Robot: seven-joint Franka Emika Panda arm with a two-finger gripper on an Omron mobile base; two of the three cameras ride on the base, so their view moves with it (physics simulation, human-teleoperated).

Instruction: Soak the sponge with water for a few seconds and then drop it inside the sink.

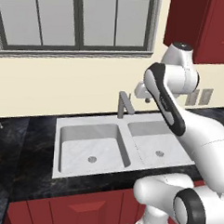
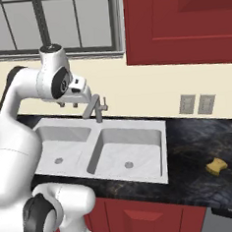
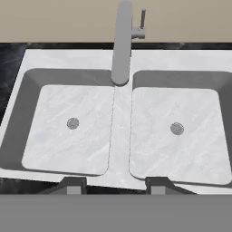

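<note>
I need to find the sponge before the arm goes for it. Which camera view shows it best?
The right base view: the sponge lies in plain sight on the dark counter, to the right of the sink and apart from it. The left base view and the hand view look at the sink's basins and tap, not that stretch of counter.

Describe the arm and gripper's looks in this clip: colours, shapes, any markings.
The arm is glossy white with rounded, bulbous links, black bands and dark round caps at its joints. The gripper ends in two small dark grey blocky finger tips. No cables or markings are visible.
</note>
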